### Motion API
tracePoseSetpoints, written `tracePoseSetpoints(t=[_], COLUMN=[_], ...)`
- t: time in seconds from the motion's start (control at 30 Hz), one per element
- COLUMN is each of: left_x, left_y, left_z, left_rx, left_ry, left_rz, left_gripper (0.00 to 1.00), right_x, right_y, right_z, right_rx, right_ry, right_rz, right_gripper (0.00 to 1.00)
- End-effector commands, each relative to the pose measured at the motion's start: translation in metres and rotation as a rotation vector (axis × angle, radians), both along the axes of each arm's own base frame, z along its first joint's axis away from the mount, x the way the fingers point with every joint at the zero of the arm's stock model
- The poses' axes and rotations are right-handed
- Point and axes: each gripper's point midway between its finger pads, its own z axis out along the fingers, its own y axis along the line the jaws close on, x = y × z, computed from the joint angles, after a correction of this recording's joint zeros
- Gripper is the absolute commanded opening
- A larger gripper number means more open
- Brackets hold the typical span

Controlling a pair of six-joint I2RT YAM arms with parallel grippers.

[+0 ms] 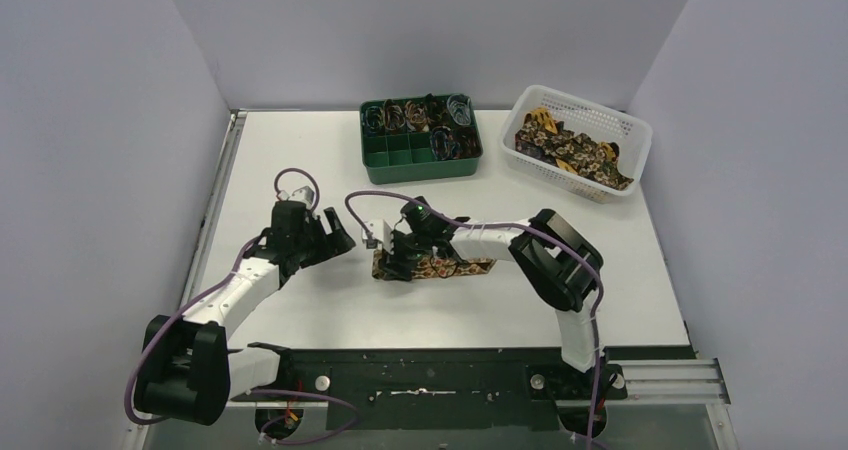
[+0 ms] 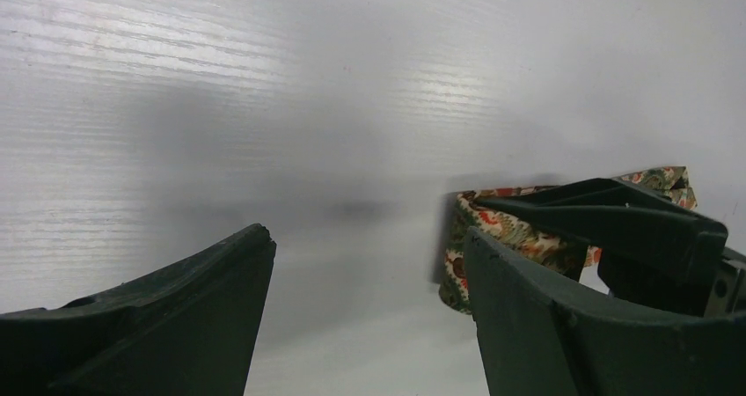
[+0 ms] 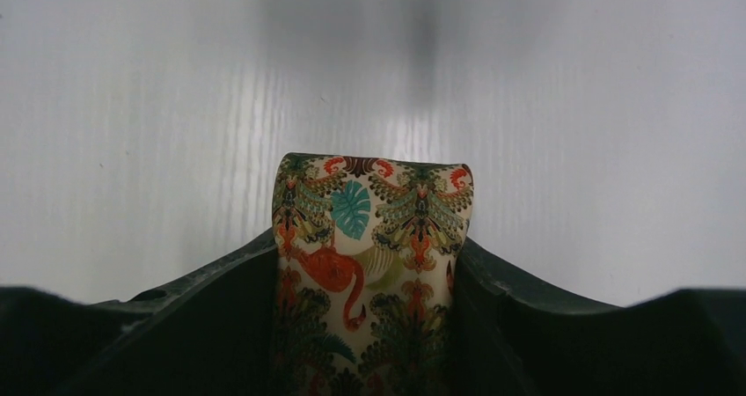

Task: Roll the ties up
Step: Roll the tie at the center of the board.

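A white table [image 1: 300,150] with a faintly ribbed, glossy top fills the floor of a booth closed in by plain pale lilac-grey walls [image 1: 100,120] at 9, 12 and 3 o'clock. A black rail [image 1: 450,380] runs along the table's 6 o'clock edge, and both arms are bolted there.

At 12 o'clock on the table stands a green tray [image 1: 420,170] divided into compartments. Its far row holds rolled ties [image 1: 410,118] and thin coloured loops [image 1: 458,108]. At about 1 o'clock sits a white basket [image 1: 645,130] with heaped ties [image 1: 575,150] in it.

A flat tie [image 1: 460,267] lies near the middle of the table, running from 9 to 3 o'clock as a patterned strip.

The right gripper [image 1: 395,255] is down on the strip's 9 o'clock end. In the right wrist view the flat tie [image 3: 374,211] fills the gap between the two dark fingers. Each finger touches one long edge, so the jaws are drawn in to the width of the fabric and grip it. The end of the cloth curves over just past the fingertips.

The left gripper [image 1: 345,242] hovers just beside that same end, on its 9 o'clock side. Its jaws stand wide apart with only bare table between them [image 2: 365,238], and it touches nothing. From the left wrist view the flat tie [image 2: 506,224] shows at 3 o'clock, partly behind the right arm's fingers.
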Motion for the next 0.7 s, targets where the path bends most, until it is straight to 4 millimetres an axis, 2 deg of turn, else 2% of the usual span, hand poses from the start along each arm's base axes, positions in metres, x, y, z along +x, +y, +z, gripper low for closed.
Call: tracePoseSetpoints(t=[0.0, 0.1, 0.23, 0.33, 0.4, 0.53, 0.6, 0.67], left_x=[0.01, 0.009, 0.008, 0.008, 0.008, 0.008, 0.008, 0.008], left_y=[0.003, 0.007, 0.011, 0.013, 0.012, 0.011, 0.01, 0.009], left_z=[0.012, 0.015, 0.02, 0.023, 0.024, 0.024, 0.024, 0.025], left_rx=[0.001, 0.008, 0.017, 0.014, 0.009, 0.003, -0.003, -0.009], left_ry=[-0.048, -0.052, -0.069, -0.081, -0.086, -0.085, -0.085, -0.09], left_rz=[0.029, 0.047, 0.071, 0.085, 0.086, 0.084, 0.083, 0.079], left_gripper=[0.76, 0.76, 0.76, 0.77, 0.77, 0.77, 0.77, 0.77], right_x=[-0.006, -0.009, -0.004, -0.002, -0.002, 0.005, 0.004, 0.002], right_y=[0.026, 0.033, 0.037, 0.038, 0.037, 0.032, 0.032, 0.033], right_z=[-0.001, -0.001, 0.012, 0.025, 0.023, 0.01, 0.006, 0.004], right_rx=[0.043, 0.037, 0.05, 0.069, 0.059, 0.026, 0.023, 0.024], right_ry=[-0.006, -0.018, -0.048, -0.084, -0.096, -0.102, -0.095, -0.086], right_rz=[0.004, 0.016, 0.015, 0.034, 0.045, 0.002, 0.009, 0.016], right_gripper=[0.53, 0.65, 0.83, 0.91, 0.94, 0.95, 0.91, 0.82])
